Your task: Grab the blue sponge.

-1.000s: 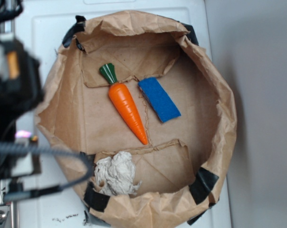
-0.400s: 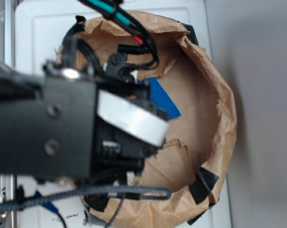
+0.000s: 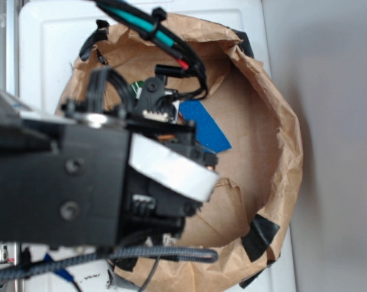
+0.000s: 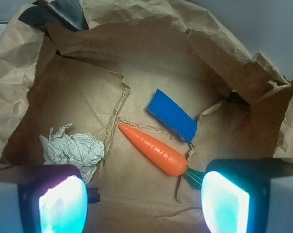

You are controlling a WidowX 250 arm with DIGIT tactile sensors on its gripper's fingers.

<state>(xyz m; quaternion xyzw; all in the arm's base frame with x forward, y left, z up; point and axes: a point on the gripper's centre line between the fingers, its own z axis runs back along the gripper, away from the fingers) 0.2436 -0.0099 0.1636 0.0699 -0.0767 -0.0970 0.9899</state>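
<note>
In the wrist view, the left fingertip (image 4: 56,204) glows pale cyan at the bottom corner. Just above it, on the floor of the brown paper bag (image 4: 49,97), lies the crumpled whitish wad (image 4: 71,148), well to the left of the carrot (image 4: 153,149). A raised paper fold runs between wad and carrot. The carrot lies slantwise in the middle of the bag floor, its pointed end up and to the left, its green top down and to the right, partly hidden behind the right fingertip (image 4: 226,201). The sponge (image 4: 172,115) lies flat just above and to the right of the carrot, roughly parallel to it and close beside it, not clearly touching. The gripper (image 4: 141,204) has its two fingers spread wide apart, with nothing between them; carrot and sponge both lie beyond the gap, apart from the fingers. A patch of black tape (image 4: 56,13) sits on the bag rim at the top left, far above the carrot.

In the exterior view, the black arm (image 3: 80,182) fills the left and centre and covers the carrot almost wholly; only a bit of green shows near the cables (image 3: 165,45). The right part of the sponge (image 3: 206,129) shows just right of the arm's wrist.
</note>
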